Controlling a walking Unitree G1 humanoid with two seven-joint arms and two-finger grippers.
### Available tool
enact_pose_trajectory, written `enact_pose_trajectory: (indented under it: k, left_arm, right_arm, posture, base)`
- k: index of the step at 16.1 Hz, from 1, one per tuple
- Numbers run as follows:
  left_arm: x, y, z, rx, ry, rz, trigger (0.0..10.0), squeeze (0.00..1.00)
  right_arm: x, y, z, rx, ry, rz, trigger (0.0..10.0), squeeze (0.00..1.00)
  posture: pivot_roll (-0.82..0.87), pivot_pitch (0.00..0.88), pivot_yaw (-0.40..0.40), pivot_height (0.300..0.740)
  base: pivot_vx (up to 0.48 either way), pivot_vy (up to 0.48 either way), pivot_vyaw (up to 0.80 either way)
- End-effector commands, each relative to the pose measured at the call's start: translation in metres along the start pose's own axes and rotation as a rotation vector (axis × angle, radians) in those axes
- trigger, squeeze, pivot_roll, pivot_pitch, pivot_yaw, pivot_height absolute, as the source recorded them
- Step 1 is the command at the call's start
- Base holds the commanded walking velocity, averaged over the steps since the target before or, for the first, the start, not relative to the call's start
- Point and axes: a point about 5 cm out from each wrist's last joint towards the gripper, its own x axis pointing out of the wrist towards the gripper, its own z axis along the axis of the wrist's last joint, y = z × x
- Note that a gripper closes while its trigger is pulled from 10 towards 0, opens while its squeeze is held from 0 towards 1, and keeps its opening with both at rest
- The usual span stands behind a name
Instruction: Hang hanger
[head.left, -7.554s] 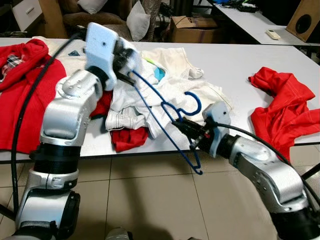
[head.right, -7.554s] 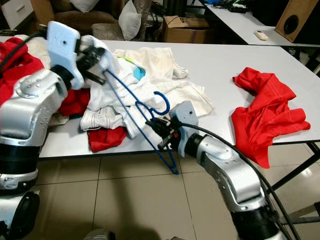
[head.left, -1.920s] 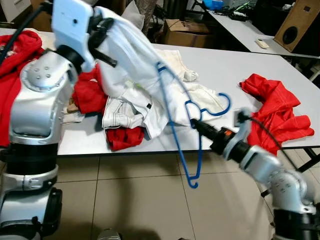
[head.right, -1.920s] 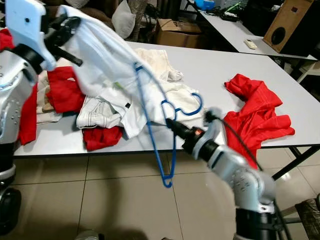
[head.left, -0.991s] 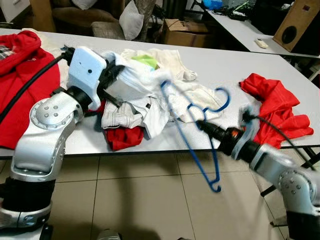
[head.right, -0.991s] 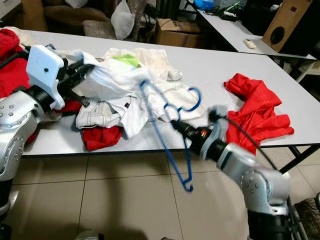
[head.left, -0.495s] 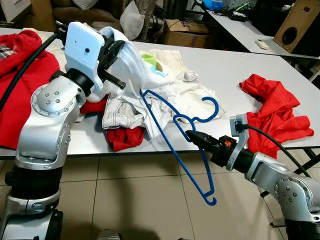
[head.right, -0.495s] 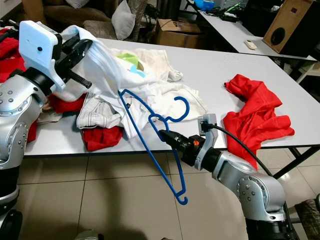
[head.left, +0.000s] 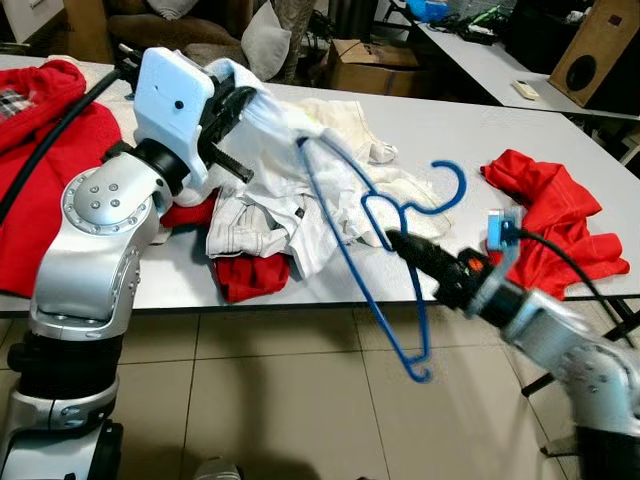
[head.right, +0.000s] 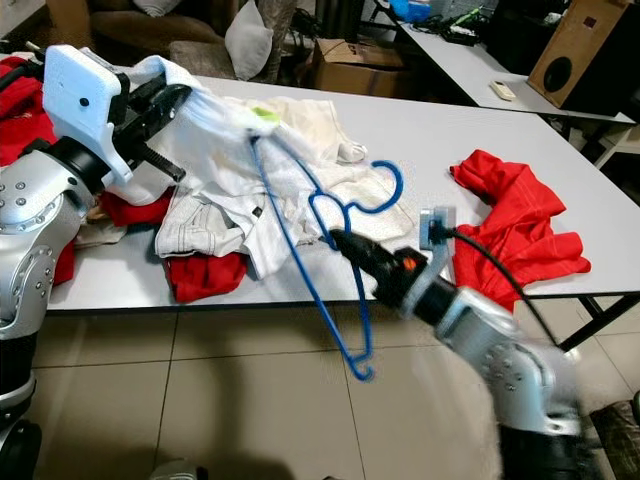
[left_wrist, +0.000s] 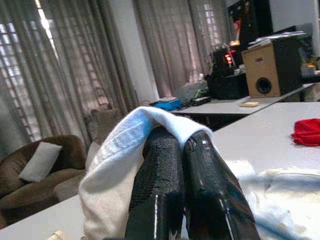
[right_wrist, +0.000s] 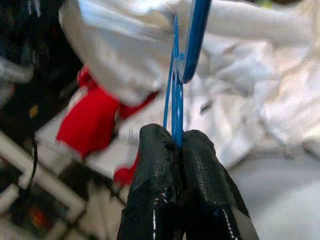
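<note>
A blue wire hanger (head.left: 352, 238) hangs tilted over the table's front edge, its hook (head.left: 447, 190) up to the right and its lower end (head.left: 419, 373) above the floor. My right gripper (head.left: 393, 240) is shut on the hanger's neck; the right wrist view has the blue wire (right_wrist: 177, 107) pinched between the black fingers (right_wrist: 152, 155). My left gripper (head.left: 238, 105) is raised at the left, shut on a white garment (head.left: 282, 123) that drapes down toward the hanger's upper end. White cloth (left_wrist: 127, 145) wraps the fingers in the left wrist view.
A white table (head.left: 470, 130) carries a heap of white and red clothes (head.left: 262, 225), a red garment (head.left: 45, 170) at the left and another red garment (head.left: 555, 225) at the right edge. Tiled floor (head.left: 280, 400) lies in front. A cardboard box (head.left: 375, 62) and a speaker (head.left: 600, 45) stand behind.
My right gripper has swung the hanger up and to the right, so its hook now stands higher. The white garment's end now lies at the hanger's upper end. The left arm has hardly moved.
</note>
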Motion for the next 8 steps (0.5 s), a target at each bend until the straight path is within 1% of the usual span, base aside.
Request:
enact_pose_trajectory:
  k: [1,3,4,7,8]
  left_arm:
    - [0.003,0.002,0.006,0.003,-0.019,0.018,0.0,0.00]
    - [0.006,0.004,0.009,0.005,-0.034,0.023,0.0,0.00]
    - [0.007,0.004,0.010,0.005,-0.039,0.023,0.0,0.00]
    - [0.010,0.002,0.015,-0.002,-0.065,0.001,0.0,0.00]
    - [0.010,0.001,0.016,-0.002,-0.067,-0.005,0.0,0.00]
  right_arm:
    - [-0.003,0.000,-0.006,-0.017,0.063,-0.002,10.0,0.00]
    - [-0.010,0.003,-0.011,-0.089,0.170,0.032,10.0,0.00]
    - [-0.012,0.003,-0.012,-0.099,0.186,0.042,10.0,0.00]
    - [-0.014,0.004,-0.011,-0.106,0.194,0.083,10.0,0.00]
    - [-0.015,0.001,-0.010,-0.119,0.178,0.065,10.0,0.00]
  posture:
    - [-0.01,0.000,-0.149,0.740]
    - [-0.02,0.000,-0.146,0.740]
    - [-0.02,0.000,-0.146,0.740]
    - [-0.02,0.000,-0.143,0.740]
    - [-0.02,0.000,-0.141,0.740]
  base:
    - [0.000,0.000,0.00]
    - [0.000,0.000,0.00]
    - [0.000,0.000,0.00]
    - [0.000,0.000,0.00]
    - [0.000,0.000,0.00]
